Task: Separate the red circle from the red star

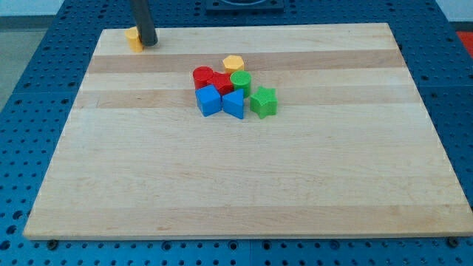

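Note:
The red circle (pixel 202 75) sits at the left of a tight cluster near the board's upper middle, touching the red star (pixel 222 81) on its right. My tip (pixel 148 43) is at the board's top left corner, far to the upper left of the cluster, right next to a small yellow block (pixel 134 38). The yellow hexagon (pixel 233 63), green circle (pixel 240 80), green star (pixel 263 101), blue cube-like block (pixel 208 100) and blue triangle (pixel 233 104) crowd around the red pair.
The wooden board (pixel 236 177) lies on a blue perforated table. The yellow block at the top left stands just inside the board's top edge.

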You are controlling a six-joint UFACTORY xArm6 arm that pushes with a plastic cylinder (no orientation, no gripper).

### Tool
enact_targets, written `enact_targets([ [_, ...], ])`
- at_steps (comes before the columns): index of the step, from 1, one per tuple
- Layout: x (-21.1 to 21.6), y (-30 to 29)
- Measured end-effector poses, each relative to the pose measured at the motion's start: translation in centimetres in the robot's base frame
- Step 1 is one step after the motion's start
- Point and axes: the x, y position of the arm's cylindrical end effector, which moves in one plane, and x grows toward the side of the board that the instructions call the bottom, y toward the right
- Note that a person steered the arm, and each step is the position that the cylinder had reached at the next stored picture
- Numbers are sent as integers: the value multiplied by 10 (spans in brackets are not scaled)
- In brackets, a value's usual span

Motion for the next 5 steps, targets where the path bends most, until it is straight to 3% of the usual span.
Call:
enact_targets([
  [3,0,2],
  [4,20,18],
  [5,70,38],
])
